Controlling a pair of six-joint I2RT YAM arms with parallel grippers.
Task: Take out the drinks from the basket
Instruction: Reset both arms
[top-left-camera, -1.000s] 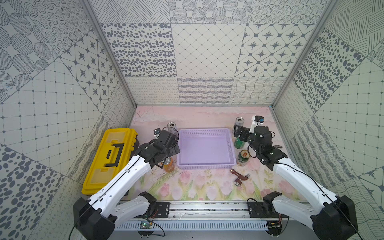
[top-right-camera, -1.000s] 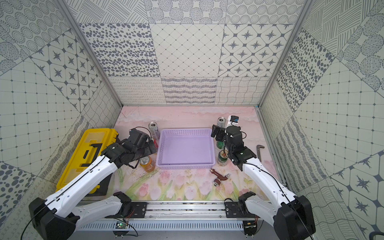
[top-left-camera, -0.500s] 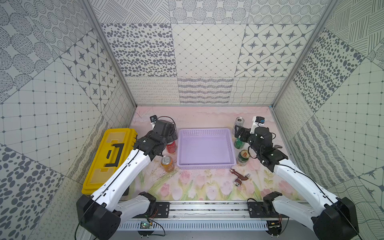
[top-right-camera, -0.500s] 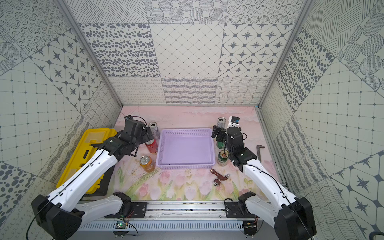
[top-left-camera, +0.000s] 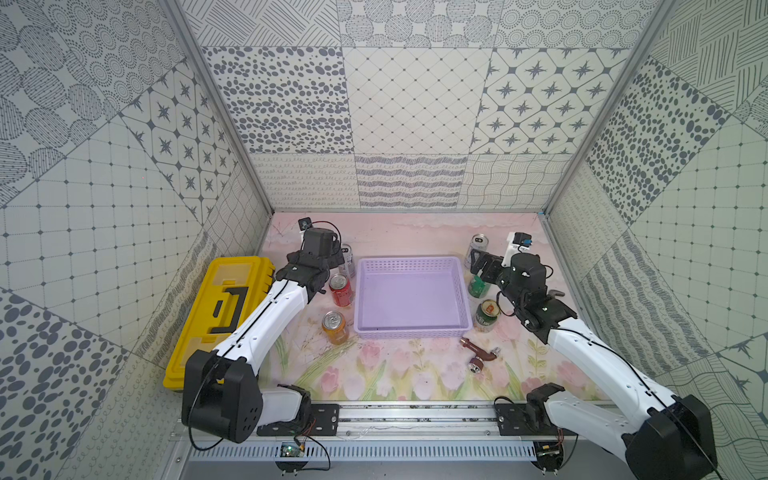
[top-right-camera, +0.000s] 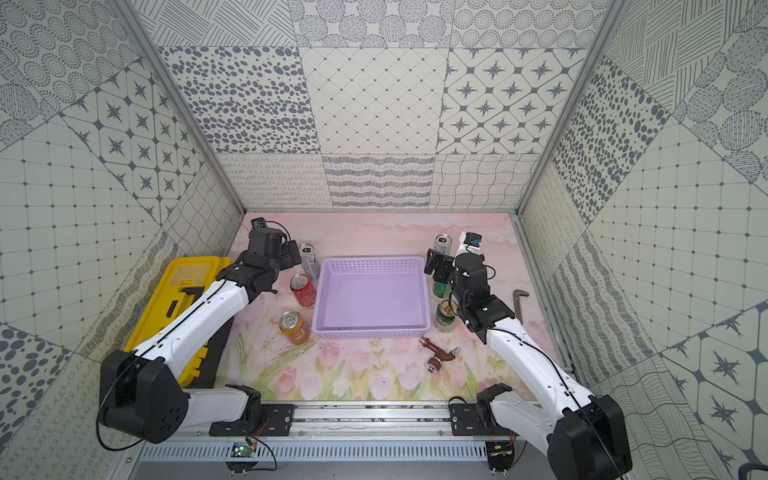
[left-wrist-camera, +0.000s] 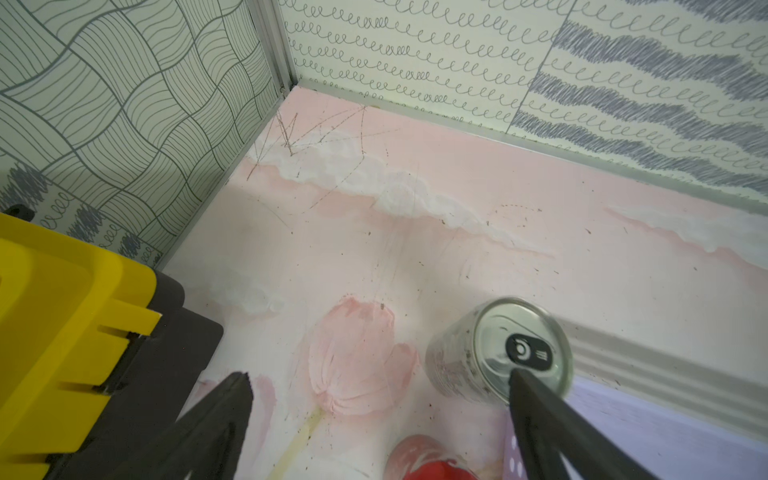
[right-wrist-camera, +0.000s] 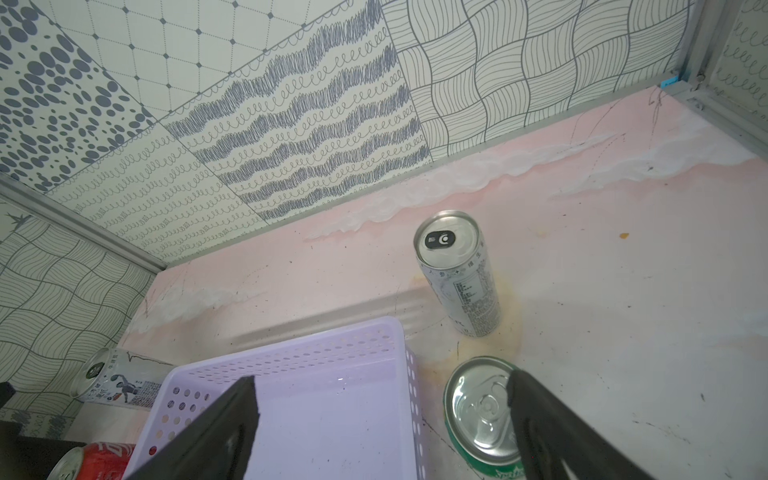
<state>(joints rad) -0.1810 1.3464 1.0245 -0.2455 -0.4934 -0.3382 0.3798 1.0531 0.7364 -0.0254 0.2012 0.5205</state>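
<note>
Since all six drinks (top-left-camera: 340, 289) stand on the surface (top-left-camera: 395, 374), three on each side of the empty basket (top-left-camera: 411, 262), left gripper (left-wrist-camera: 378, 376) and right gripper (right-wrist-camera: 380, 378) gape wide, holding nothing, task apparently finished

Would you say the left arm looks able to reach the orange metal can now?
Probably yes: the orange metal can stands uncovered beside the shallow lilac plastic basket, and the open left pincer hovers nearby.

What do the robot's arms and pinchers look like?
The left arm and right arm have smooth white sections joined by chunky black joints. A thin black cable runs along each. The left gripper and right gripper each end in two flat, dark, tapering fingers.
</note>
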